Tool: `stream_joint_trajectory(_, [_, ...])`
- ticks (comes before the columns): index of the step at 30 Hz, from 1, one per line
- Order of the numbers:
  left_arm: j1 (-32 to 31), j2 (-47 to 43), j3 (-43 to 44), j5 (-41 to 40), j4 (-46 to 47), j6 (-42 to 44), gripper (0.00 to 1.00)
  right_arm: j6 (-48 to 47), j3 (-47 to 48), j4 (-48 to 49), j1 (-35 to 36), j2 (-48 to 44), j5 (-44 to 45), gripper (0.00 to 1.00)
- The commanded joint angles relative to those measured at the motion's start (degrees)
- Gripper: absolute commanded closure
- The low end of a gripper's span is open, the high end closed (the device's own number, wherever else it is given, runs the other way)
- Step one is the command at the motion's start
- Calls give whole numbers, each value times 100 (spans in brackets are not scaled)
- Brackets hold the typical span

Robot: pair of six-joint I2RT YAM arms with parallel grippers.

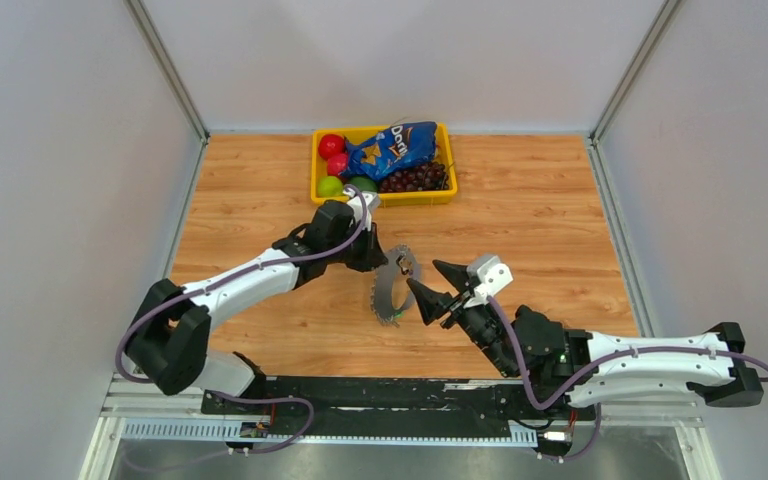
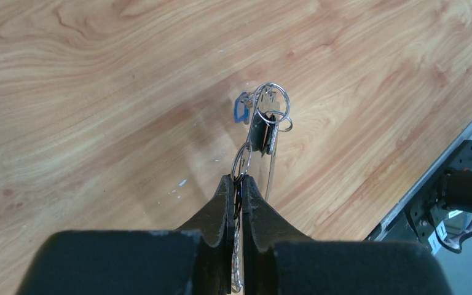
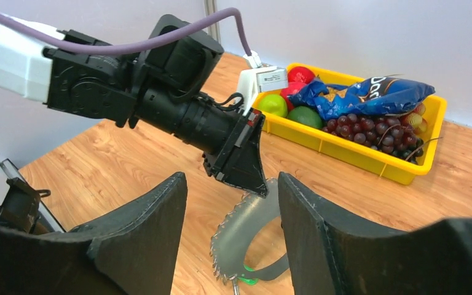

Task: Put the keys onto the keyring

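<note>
Fingers of my left gripper (image 2: 236,180) are pressing together on the keyring (image 3: 244,228), pinching the top edge of its silvery band, which is showing saw-like teeth along one rim. The loop is reaching down from that pinch toward the wooden table (image 1: 540,220), near its middle. In my left wrist view I am seeing the band only edge-on between the pads. Just past the fingertips, a bunch of small wire rings (image 2: 273,101) is dangling with the keys (image 2: 262,132), one of them dark-headed, and a small blue piece (image 2: 241,108) beside them. I cannot tell whether they are touching the wood.

My right gripper (image 1: 420,272) is standing wide open and holding nothing. Its two dark fingers (image 3: 153,233) are framing the loop, and I cannot tell whether the nearer tip is touching the band.

A yellow basket (image 1: 425,198) is sitting at the far edge of the table, apart from both grippers, holding fruit (image 1: 331,146), dark grapes (image 1: 418,178) and a blue snack bag (image 1: 392,150).
</note>
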Motion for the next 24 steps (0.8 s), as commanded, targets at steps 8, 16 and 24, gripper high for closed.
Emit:
stream_joint_trajectory(8, [440,886,155,125,221,-480,54,829,243,-720,-500,439,-299,32])
stream_joint_trajectory(16, [440,331,237,-448,-277,-362,0,1523,509,-1328,-1584,843,-1096,19])
stream_joint_trajectory(24, [440,-965,374,-1078,-934,-104,0,1639,636,-1668,-2212,1187,-1222,0])
